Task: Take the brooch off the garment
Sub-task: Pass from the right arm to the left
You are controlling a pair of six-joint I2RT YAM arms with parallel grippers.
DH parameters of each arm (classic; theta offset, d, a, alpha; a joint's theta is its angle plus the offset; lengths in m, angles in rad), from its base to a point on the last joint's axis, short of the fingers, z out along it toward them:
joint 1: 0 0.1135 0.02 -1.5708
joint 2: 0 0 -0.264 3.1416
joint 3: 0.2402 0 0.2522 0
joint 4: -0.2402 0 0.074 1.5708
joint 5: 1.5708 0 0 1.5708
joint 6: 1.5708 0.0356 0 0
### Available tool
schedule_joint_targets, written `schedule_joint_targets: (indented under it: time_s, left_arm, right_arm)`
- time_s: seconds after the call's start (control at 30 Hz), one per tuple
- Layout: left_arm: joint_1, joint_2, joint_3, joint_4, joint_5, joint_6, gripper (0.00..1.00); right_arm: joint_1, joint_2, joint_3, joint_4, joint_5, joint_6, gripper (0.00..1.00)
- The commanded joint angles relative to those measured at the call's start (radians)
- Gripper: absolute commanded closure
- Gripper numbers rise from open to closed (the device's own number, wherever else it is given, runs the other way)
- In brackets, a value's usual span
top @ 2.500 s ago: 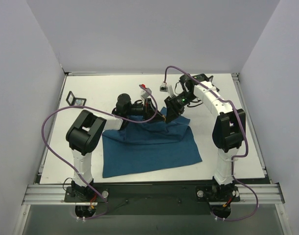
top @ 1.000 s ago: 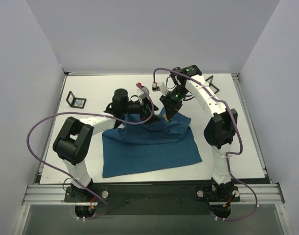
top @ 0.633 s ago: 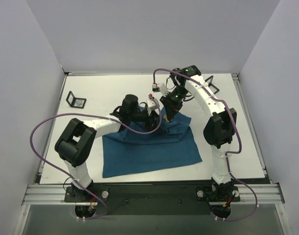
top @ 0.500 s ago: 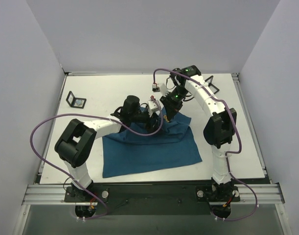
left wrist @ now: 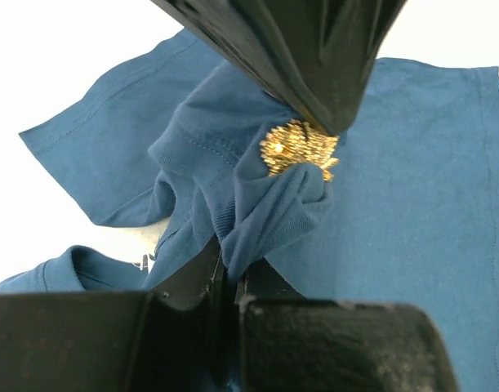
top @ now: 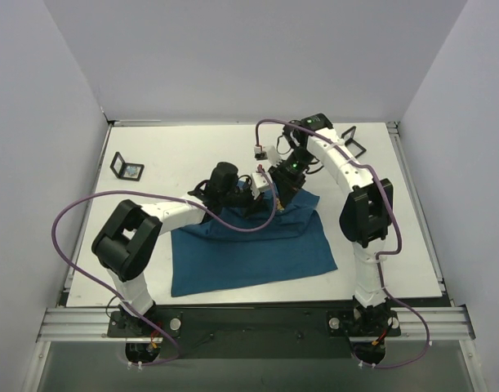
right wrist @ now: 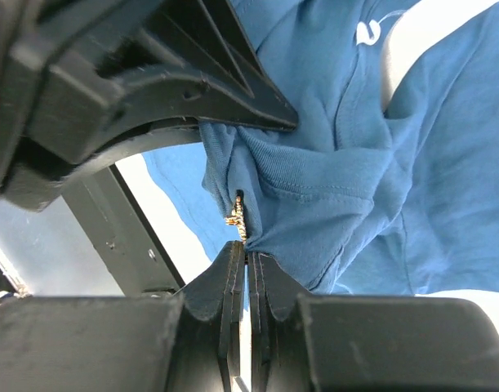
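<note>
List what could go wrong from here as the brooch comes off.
1. The right gripper pinches only the edge of the brooch; it may slip off when pulled.
2. The left gripper holds just a narrow fold of the garment below the brooch; that fold could slide out and the whole garment would lift along.
3. The garment is bunched around the brooch; a hard pull might tear it.

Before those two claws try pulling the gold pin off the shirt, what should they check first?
1. Left gripper shut on a garment fold near the brooch: ok.
2. Right gripper closed at the brooch's edge: ok.
3. Brooch free of the cloth: not ok, it sits on the fold.
4. Clasp undone: cannot tell, hidden.
5. Grip firm enough to pull: cannot tell.
</note>
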Motion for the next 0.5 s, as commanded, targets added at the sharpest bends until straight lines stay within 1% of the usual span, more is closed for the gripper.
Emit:
schedule_joint_targets:
  time_s: [0.0,0.13,0.3,0.33,0.37,0.4,0.47]
  left_arm:
    - [0.001,-0.049,0.01,0.012,-0.056,0.023,1.0]
    - [0.001,-0.073,0.007,0.019,-0.09,0.026,1.0]
    - [-0.002,-0.067,0.005,0.026,-0.112,0.027,1.0]
    - [-0.008,-0.063,0.005,0.028,-0.121,0.027,0.98]
    - [-0.01,-0.061,0.005,0.028,-0.122,0.029,0.88]
    - [-0.01,-0.059,0.005,0.029,-0.124,0.029,0.79]
    - [-0.016,-0.056,0.007,0.028,-0.124,0.03,0.65]
  right_arm:
    - [-0.01,-0.013,-0.046,-0.225,0.032,0.002,1.0]
    - [-0.015,-0.008,-0.09,-0.228,0.032,-0.008,1.0]
    - [-0.013,0.007,-0.119,-0.242,-0.02,-0.031,1.0]
    - [-0.013,0.011,-0.127,-0.24,-0.028,-0.035,1.0]
    - [-0.013,0.013,-0.131,-0.242,-0.041,-0.038,1.0]
    - [-0.015,0.013,-0.136,-0.242,-0.054,-0.044,1.0]
    - [-0.015,0.016,-0.151,-0.242,-0.081,-0.048,1.0]
